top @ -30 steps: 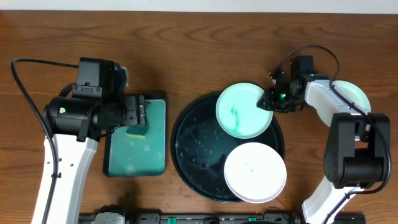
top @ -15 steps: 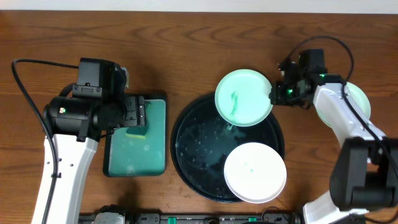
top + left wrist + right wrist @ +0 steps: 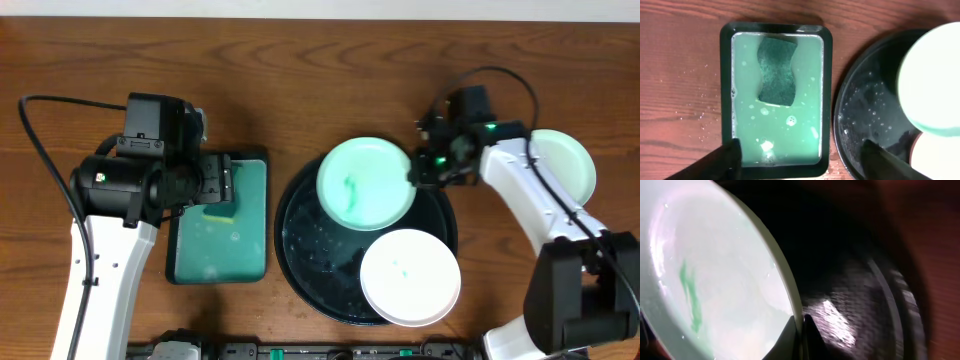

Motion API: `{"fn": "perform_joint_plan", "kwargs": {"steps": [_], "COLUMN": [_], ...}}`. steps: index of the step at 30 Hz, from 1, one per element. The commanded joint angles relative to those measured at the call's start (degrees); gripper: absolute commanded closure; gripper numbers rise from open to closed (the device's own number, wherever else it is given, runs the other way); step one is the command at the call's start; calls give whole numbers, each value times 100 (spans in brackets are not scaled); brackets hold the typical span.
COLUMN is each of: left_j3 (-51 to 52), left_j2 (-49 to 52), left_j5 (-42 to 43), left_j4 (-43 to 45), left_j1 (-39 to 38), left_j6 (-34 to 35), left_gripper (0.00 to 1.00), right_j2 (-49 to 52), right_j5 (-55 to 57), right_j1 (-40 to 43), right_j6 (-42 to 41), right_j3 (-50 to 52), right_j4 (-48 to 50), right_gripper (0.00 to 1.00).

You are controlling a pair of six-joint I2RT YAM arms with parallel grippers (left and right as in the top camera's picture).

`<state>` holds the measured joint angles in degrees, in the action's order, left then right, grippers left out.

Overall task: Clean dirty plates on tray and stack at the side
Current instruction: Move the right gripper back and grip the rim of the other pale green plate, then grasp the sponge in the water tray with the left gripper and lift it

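Note:
My right gripper is shut on the right rim of a mint-green plate with a teal smear, held over the far part of the black tray. The right wrist view shows the fingers pinching that plate's rim. A white plate with a small teal smear lies in the tray's near right. A second mint-green plate lies on the table at the far right. My left gripper is open and empty above the green rectangular tray.
The green rectangular tray holds soapy liquid and a dark green sponge near its far end. The black tray is wet with droplets. Bare wooden table surrounds both trays.
My right gripper has carried the smeared mint-green plate leftward, from the tray's far right edge to over its far middle. The left arm has not moved.

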<state>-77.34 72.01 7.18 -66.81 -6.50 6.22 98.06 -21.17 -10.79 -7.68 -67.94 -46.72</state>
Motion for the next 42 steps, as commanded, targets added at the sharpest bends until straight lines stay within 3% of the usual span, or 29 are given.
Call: {"fn": "perform_joint_plan", "kwargs": {"steps": [1, 4, 12, 23, 27, 42], "left_j3": [-2, 0, 109, 935, 1165, 1694], "left_j2": [52, 103, 448, 1585, 1821, 2728], "left_j5": [-11, -11, -35, -61, -385, -31], "left_j4": [-2, -2, 22, 748, 1064, 2341], "left_j1": [-2, -2, 0, 20, 155, 354], "left_j6": [26, 24, 24, 52, 173, 50], "left_gripper": [29, 34, 34, 50, 50, 53], "right_j2": [107, 450, 1344, 1381, 1381, 1381], "right_j5": [17, 162, 164, 162, 157, 118], "right_j1": [-367, -605, -942, -931, -931, -931], "right_j6": [-284, -435, -452, -450, -448, -448], "right_j3": [107, 131, 131, 131, 131, 131], "right_j4": [170, 376, 887, 859, 815, 721], "right_gripper": [99, 99, 99, 99, 99, 99]}}
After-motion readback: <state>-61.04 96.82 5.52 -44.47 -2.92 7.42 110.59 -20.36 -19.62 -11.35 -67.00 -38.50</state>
